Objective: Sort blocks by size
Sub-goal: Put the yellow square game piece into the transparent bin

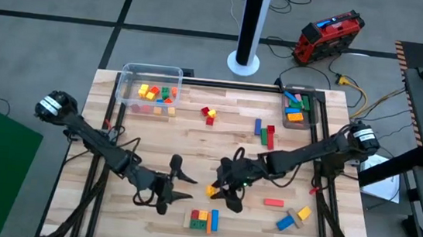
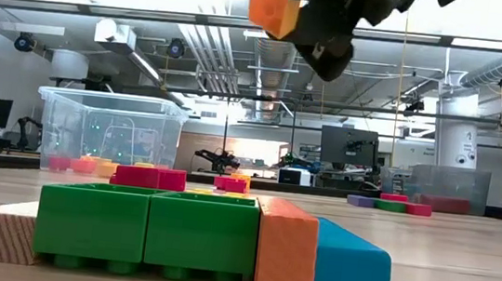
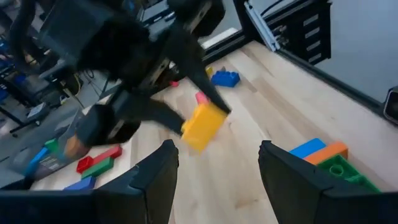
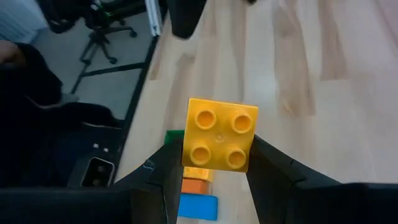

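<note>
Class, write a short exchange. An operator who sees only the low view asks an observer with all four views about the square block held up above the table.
Operator: Which arm holds that block?
Observer: The right gripper. The high view shows it reaching in from the right, shut on the yellow block.
Operator: What does the block's top look like?
Observer: The right wrist view shows four round studs, two by two.
Operator: And the other arm?
Observer: The left gripper is open and empty, facing the block from the left.
</note>
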Controlling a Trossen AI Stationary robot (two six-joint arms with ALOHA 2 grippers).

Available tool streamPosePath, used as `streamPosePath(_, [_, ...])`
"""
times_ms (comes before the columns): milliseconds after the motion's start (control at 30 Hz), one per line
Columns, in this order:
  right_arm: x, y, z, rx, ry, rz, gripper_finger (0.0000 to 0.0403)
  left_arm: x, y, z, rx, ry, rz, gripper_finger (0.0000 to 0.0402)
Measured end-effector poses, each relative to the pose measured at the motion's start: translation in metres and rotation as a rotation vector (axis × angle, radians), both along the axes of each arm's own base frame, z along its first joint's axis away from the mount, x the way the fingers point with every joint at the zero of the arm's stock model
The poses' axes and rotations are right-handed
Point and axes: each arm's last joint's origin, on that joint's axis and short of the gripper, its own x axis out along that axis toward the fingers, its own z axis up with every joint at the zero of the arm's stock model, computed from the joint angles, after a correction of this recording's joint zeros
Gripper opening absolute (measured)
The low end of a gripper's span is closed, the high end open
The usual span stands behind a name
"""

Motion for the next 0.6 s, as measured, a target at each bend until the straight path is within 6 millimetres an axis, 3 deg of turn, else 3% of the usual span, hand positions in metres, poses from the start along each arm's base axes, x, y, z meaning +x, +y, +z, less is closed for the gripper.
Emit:
streamPosePath(333, [0.007, -0.007, -0.006, 0.018, -0.011, 0.059, 0.0136, 0.030, -0.016, -0.006, 0.140, -0.010, -0.026, 0.0199])
streamPosePath(600, [0.008, -0.005, -0.010, 0.030, 0.002, 0.083, 0.0136, 0.046, -0.017, -0.012, 0.220, 0.003, -0.005, 0.0185])
